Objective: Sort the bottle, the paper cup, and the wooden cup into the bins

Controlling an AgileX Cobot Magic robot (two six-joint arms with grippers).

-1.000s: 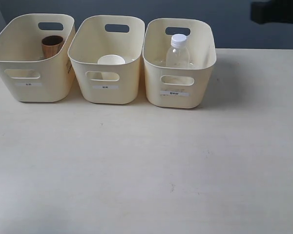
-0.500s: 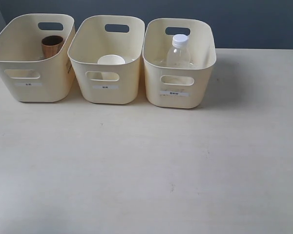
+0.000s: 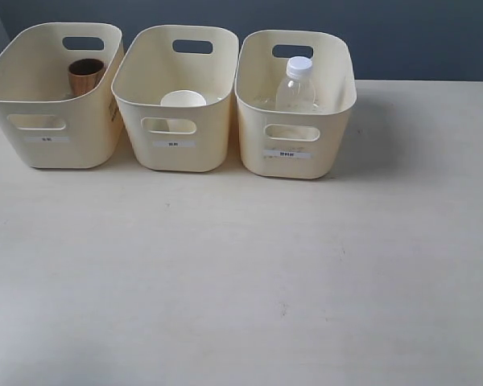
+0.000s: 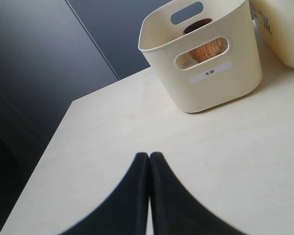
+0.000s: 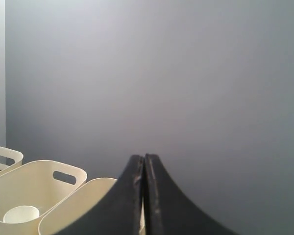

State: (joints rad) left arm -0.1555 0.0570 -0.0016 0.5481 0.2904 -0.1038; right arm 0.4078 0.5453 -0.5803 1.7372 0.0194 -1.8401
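Bins (image 3: 174, 153) line the table's (image 3: 306, 281) far edge, each holding one item; both arms' jaws pressed together, empty.

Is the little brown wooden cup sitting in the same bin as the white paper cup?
No, the wooden cup stands alone in the left bin, while the paper cup is in the middle bin.

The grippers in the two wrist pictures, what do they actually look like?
Each shows as two smooth matte black fingers, broad at the base and curving inward to slim tips. The left gripper is plain black; the right gripper has pale scuffs along its inner edges. No cables, markings or arm casing are visible.
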